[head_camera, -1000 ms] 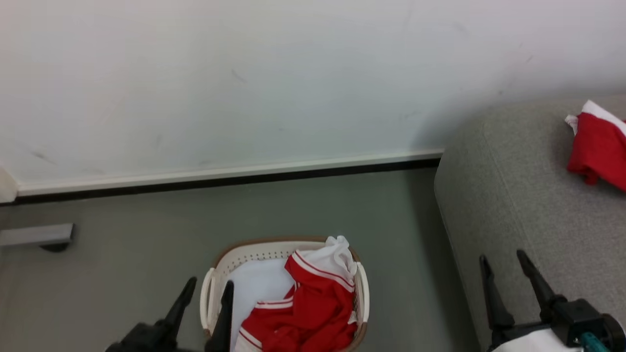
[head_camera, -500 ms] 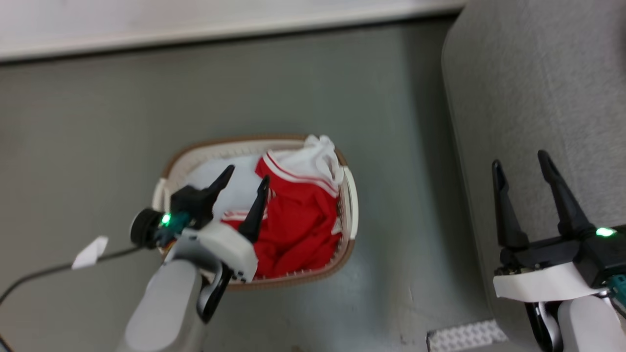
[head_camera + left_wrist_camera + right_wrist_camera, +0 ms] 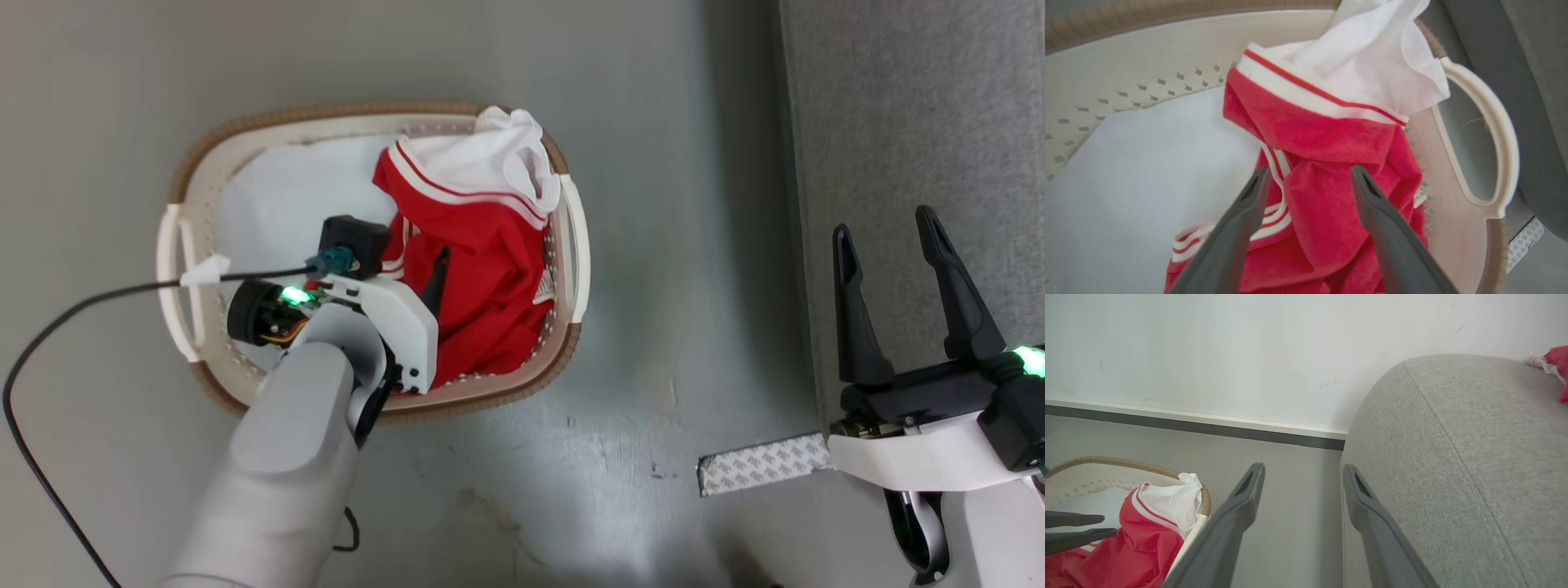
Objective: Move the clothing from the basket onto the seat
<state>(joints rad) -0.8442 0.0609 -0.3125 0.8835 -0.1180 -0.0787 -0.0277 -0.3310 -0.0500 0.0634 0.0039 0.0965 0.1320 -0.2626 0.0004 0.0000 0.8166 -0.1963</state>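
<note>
- White liner cloth (image 3: 277, 204), pale and smooth, lies bare in the left half of the rounded-square cream-white perforated plastic basket with the brown rim (image 3: 326, 112). We should keep our fingers off it, so that only the clothing comes up.
- Inside the basket, just right of that bare patch, our left gripper (image 3: 1309, 171) points down. Its two dark fingers are spread wide and hold nothing. In the left wrist view a raised red fold stands between them.
- We judge the step in hand to be the grasp. We should sink a little lower so the fold sits deep between the fingers. Then we close on a thick bunch, not a thin edge, and lift straight up until the cloth clears the rim.
- The bright red soft garment with white stripe trim and a white panel (image 3: 482, 278) is heaped in the basket's right half, directly beneath the left gripper. Its white part drapes over the far right corner of the rim. Whether the fingertips touch it we cannot tell.
- That draped corner may drag on the basket's white right handle (image 3: 581, 245), so a slow rise seems wise.
- Well to the right of the basket, across grey floor (image 3: 669, 245), our right gripper (image 3: 883, 222) hangs empty with its fingers wide apart. It is by the edge of the large seat in grey textured fabric (image 3: 914, 106).
</note>
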